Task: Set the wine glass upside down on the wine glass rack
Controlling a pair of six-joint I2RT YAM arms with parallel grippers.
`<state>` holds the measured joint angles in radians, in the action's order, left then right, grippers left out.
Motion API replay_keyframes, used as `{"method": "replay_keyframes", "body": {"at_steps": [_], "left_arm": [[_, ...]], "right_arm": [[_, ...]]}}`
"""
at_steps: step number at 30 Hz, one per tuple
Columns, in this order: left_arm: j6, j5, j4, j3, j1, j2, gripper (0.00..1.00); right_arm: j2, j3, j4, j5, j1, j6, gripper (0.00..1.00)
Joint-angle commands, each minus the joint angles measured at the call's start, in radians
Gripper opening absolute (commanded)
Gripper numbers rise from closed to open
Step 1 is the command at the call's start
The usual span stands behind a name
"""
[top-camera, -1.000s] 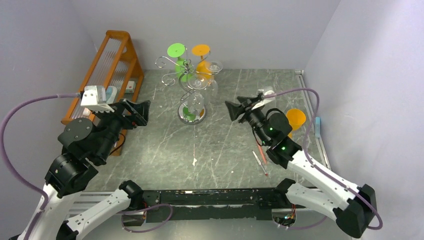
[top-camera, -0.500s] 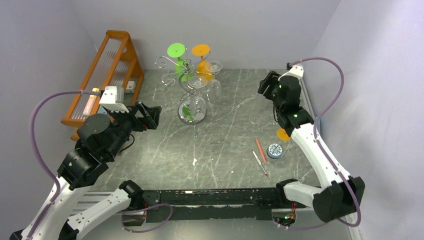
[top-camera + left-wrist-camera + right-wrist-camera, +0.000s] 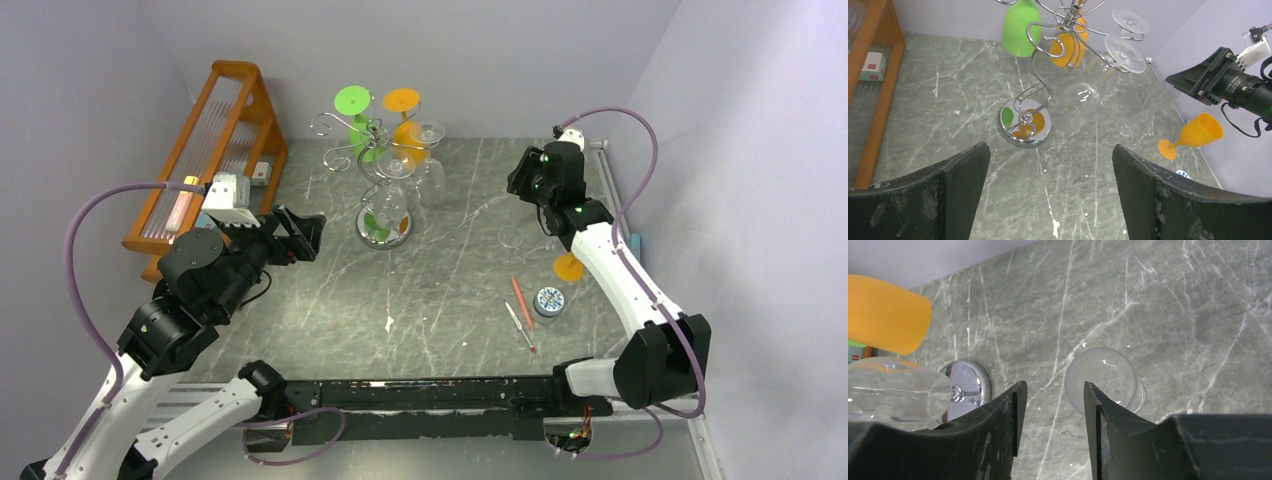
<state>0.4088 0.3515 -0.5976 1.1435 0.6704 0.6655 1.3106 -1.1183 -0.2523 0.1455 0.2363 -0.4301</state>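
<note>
Silver wire forms the wine glass rack [image 3: 383, 175], which stands at mid-counter [image 3: 440, 300]. Its hooks carry a green goblet [image 3: 1020, 27], an orange goblet [image 3: 1068, 45] and two clear glasses [image 3: 1083, 95], all hung by their feet. Locate the clear wine glass [image 3: 1105, 382] upright on the counter, right of the rack. Your right hand [image 3: 1052, 390] hovers above it, fingers narrowly parted. Your left hand [image 3: 1050, 150], left of the rack, gapes wide.

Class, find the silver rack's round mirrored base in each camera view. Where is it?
Top external: mirrored base just left of centre.
Left wrist: mirrored base left of centre, mid-height.
Right wrist: mirrored base at the left, partly hidden.
Shared landmark: the clear wine glass on the table, right of the base in every view.
</note>
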Motion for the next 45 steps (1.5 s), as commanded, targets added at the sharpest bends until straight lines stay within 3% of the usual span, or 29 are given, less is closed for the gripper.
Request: {"method": "replay_keyframes", "body": {"at_steps": [1,12,17,27,31,36,45], "left_arm": [[0.014,-0.013,0.013,-0.018,0.004,0.009,0.95],[0.031,-0.04,0.021,-0.032,0.005,0.025,0.95],[0.044,-0.052,0.022,-0.028,0.005,0.036,0.95],[0.057,-0.077,0.028,-0.017,0.005,0.036,0.95],[0.075,-0.087,0.029,-0.003,0.004,0.044,0.96],[0.107,-0.125,0.048,0.012,0.004,0.06,0.96],[0.176,-0.348,0.213,0.029,0.006,0.127,0.96]], "right_arm": [[0.065,-0.059,-0.051,-0.001,-0.009,0.022,0.49],[0.181,-0.152,-0.158,0.051,-0.001,0.079,0.27],[0.183,-0.189,-0.207,0.116,0.03,0.09,0.0],[0.085,-0.209,-0.227,0.28,0.143,0.091,0.0],[-0.029,-0.159,-0.119,0.328,0.206,0.1,0.0],[-0.221,-0.046,0.078,0.251,0.221,0.095,0.0],[-0.501,0.145,0.435,0.047,0.222,0.046,0.0]]}}
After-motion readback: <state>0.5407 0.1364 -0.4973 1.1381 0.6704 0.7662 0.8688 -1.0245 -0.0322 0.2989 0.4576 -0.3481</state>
